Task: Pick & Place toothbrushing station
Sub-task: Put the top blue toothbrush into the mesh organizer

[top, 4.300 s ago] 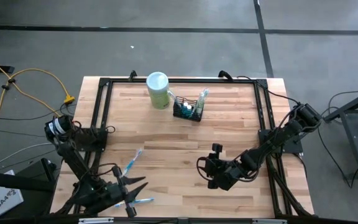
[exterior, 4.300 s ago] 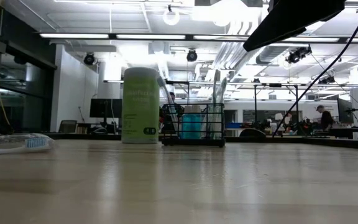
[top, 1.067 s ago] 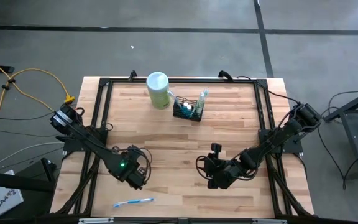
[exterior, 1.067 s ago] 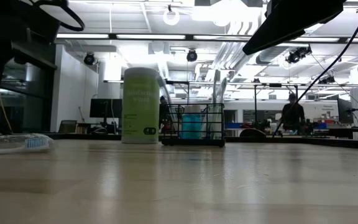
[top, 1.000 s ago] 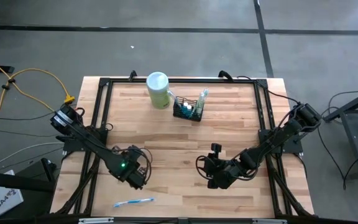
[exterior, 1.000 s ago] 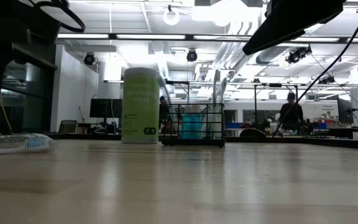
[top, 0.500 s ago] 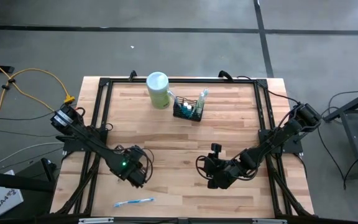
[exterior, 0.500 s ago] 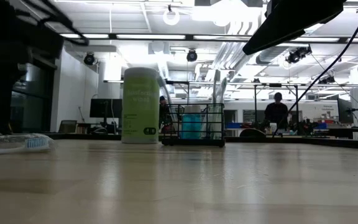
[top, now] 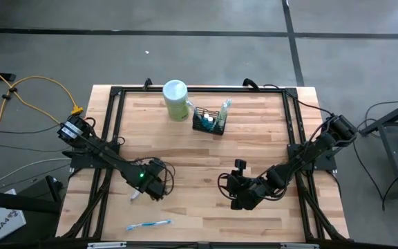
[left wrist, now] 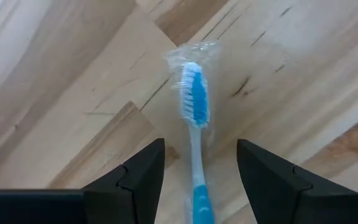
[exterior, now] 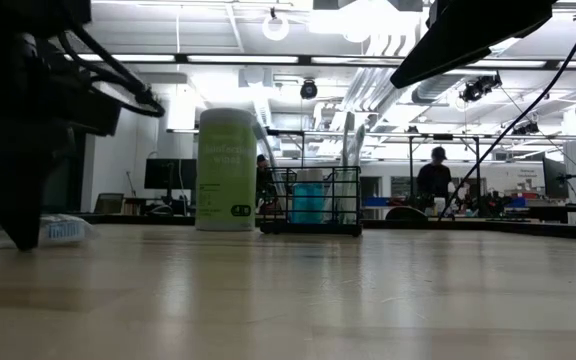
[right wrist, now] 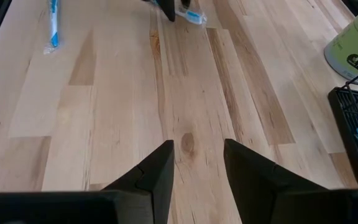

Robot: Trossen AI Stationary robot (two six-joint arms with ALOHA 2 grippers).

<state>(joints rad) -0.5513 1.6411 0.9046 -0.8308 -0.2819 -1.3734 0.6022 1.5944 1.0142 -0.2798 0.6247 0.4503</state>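
The toothbrushing station (top: 209,122), a black wire-mesh basket, stands at the table's far side next to a pale green canister (top: 175,100). It also shows in the low view (exterior: 313,200). My left gripper (left wrist: 200,144) is open near the table's left front. Its fingers stand on either side of a wrapped blue toothbrush (left wrist: 194,99) that lies flat on the wood, and I see no touch. A second toothbrush (top: 148,225) lies by the near edge. My right gripper (right wrist: 197,149) hovers open and empty over the table's middle right (top: 244,194).
A black frame (top: 116,93) runs around the tabletop. Bare wood lies between the two grippers and the station. In the low view a person (exterior: 433,185) walks in the room far behind the table.
My left gripper has shifted a little toward the table's far and right edges. One end of the toothbrush now shows on the wood beside it. In the low view the left arm has grown larger at the left and now covers part of the toothbrush there.
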